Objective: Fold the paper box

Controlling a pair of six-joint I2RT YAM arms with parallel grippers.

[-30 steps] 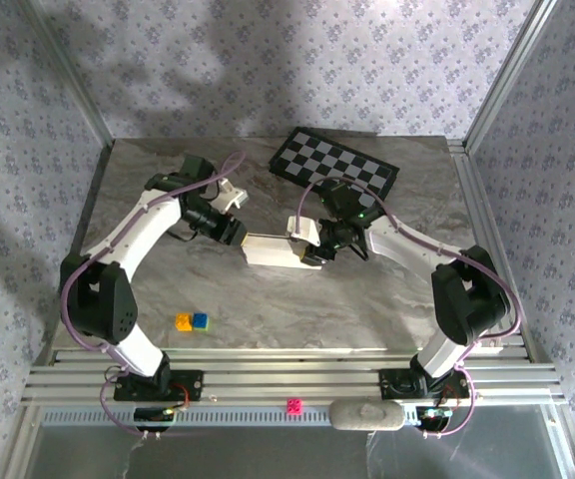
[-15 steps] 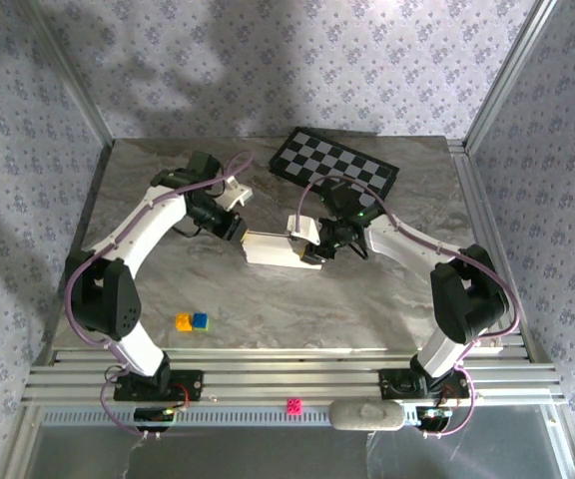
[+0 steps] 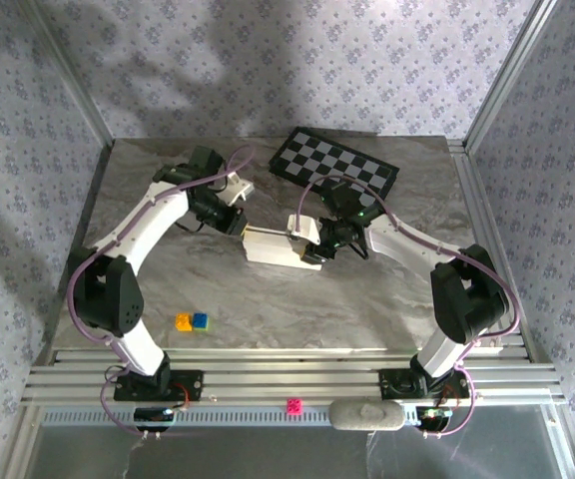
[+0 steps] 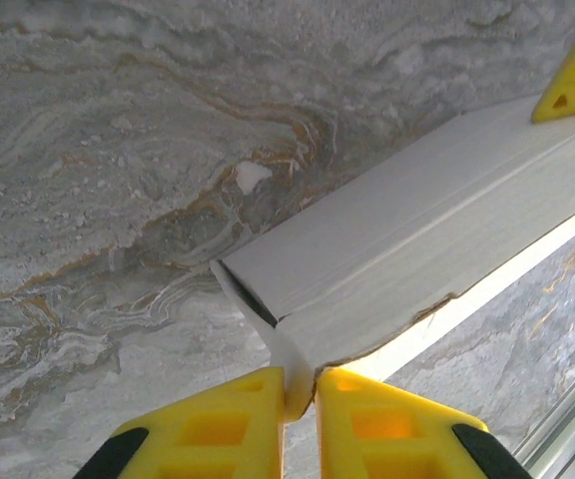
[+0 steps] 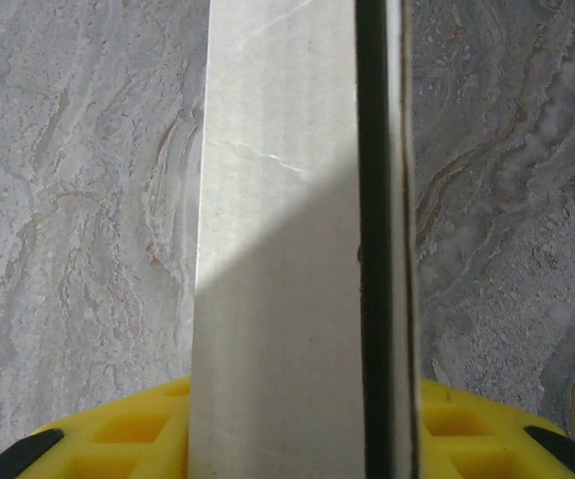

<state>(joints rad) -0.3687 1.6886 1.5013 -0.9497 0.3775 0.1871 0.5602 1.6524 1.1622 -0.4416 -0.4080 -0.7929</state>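
Two end effectors are gripping the paper box (image 3: 273, 249), which is held up above the desk (image 3: 367, 309) just in front of the checkered board (image 3: 335, 168), on its side toward the arm bases. The left end effector (image 3: 241, 227) is pinching a thin flap at the box corner farthest from the board, its yellow fingers (image 4: 238, 419) pressing together on the cardboard. The right end effector (image 3: 312, 242) is clamping the box end closest to the board, with the white wall passing between its fingers (image 5: 118, 434). A yellow block (image 3: 184, 320) and a blue block (image 3: 200, 320) are sitting together well away from the board, toward the left arm's base.
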